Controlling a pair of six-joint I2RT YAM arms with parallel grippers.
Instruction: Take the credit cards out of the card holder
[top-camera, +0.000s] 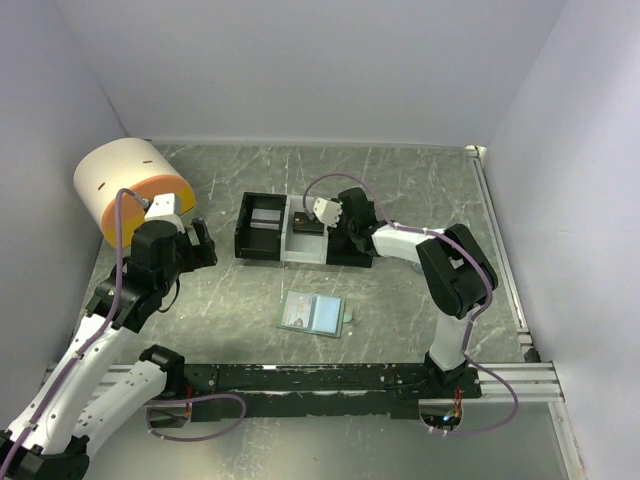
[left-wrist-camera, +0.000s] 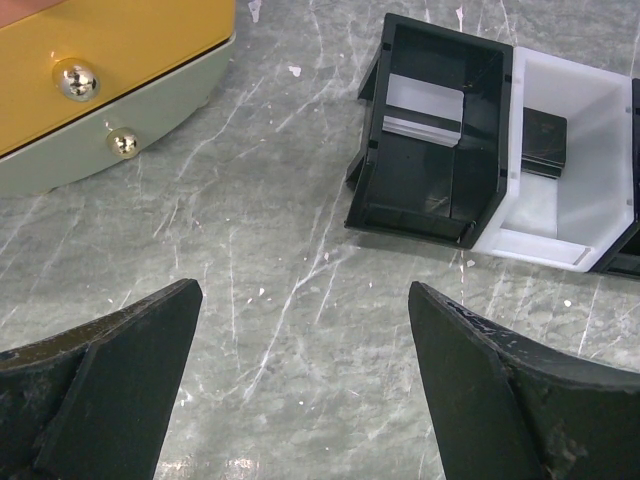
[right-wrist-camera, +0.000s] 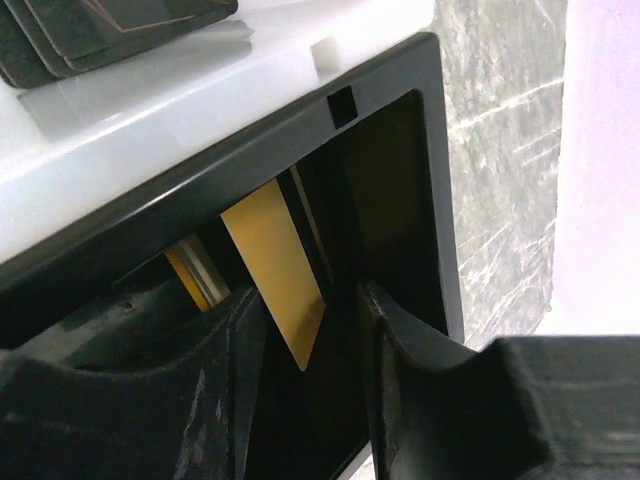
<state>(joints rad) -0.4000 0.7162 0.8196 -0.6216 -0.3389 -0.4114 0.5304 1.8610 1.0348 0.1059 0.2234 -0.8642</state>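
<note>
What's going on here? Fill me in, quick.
The right hand reaches into the right-end black compartment of the three-compartment tray, a yellow card between its fingers; whether it grips it is unclear. The left hand hovers open over the table, left of the tray. The card holder lies open in front of the tray.

1. Card holder (top-camera: 313, 313) lies open on table (top-camera: 420, 190), centre frame, just below tray (top-camera: 242, 230).
2. Round container (top-camera: 130, 185) upper left; left gripper (top-camera: 203, 245) between it and tray.
3. Right gripper (top-camera: 340, 228) over tray's right-hand compartment; card (right-wrist-camera: 275, 285) leans inside, between its fingers.
</note>
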